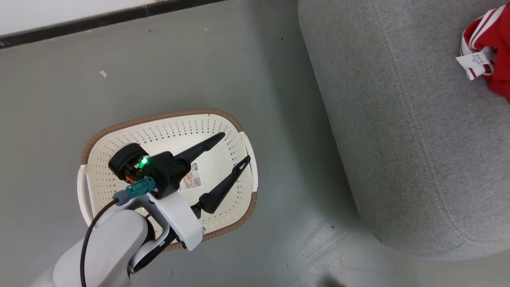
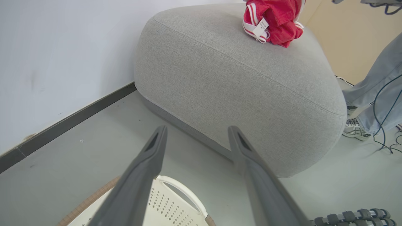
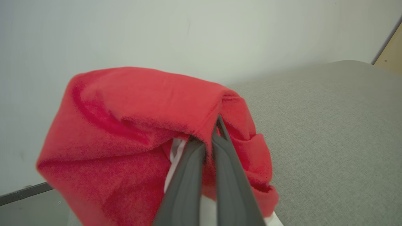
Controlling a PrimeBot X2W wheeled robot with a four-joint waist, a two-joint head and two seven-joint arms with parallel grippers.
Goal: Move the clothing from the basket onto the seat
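Note:
The cream basket (image 1: 171, 129) stands on the floor with just a label sticker (image 1: 191, 178) on its bottom. My left gripper (image 1: 235, 148) hovers over it, open, nothing between its fingers; its wrist view has the left gripper (image 2: 198, 131) pointing past the basket's handle (image 2: 185, 188) towards the seat (image 2: 235, 78). The grey seat (image 1: 398, 139) is at the right, and red clothing (image 1: 492, 40) with white stripes and a tag lies on it, also seen as the clothing (image 2: 276, 18) on top. My right gripper (image 3: 213, 130) is shut on a fold of red clothing (image 3: 141, 125) above the seat (image 3: 329, 125).
A white wall with a dark baseboard (image 1: 99, 20) runs behind the basket. A person's legs and shoe (image 2: 373, 94) stand beside the seat's far end, with cables (image 2: 386, 135) on the floor there. Grey floor (image 1: 279, 119) separates basket and seat.

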